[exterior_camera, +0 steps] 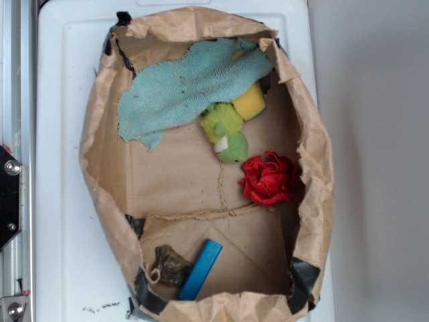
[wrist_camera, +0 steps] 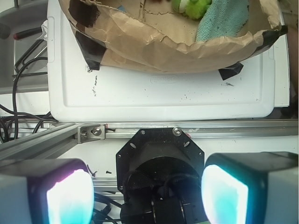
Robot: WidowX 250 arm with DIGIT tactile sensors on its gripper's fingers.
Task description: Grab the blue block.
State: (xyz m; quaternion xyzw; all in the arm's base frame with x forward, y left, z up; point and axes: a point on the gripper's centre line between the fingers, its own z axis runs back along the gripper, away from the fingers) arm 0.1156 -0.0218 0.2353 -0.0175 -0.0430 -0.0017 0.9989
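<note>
The blue block (exterior_camera: 201, 268) is a flat bright blue bar lying slantwise on the floor of the brown paper bag (exterior_camera: 100, 141), near its front edge, next to a dark brown lump (exterior_camera: 171, 265). My gripper does not show in the exterior view. In the wrist view my gripper (wrist_camera: 147, 196) is open and empty, with its glowing pads (wrist_camera: 70, 198) wide apart. It hangs over the robot's black base (wrist_camera: 159, 163), well outside the bag (wrist_camera: 154, 51). A small blue sliver (wrist_camera: 121, 8) at the top of the wrist view may be the block.
The bag sits on a white plastic lid (exterior_camera: 60, 168). Inside it are a teal terry rag (exterior_camera: 188, 84), a yellow sponge (exterior_camera: 249, 102), a green plush (exterior_camera: 224, 131) and a red fabric flower (exterior_camera: 268, 178). A metal rail (wrist_camera: 187, 130) runs beside the lid.
</note>
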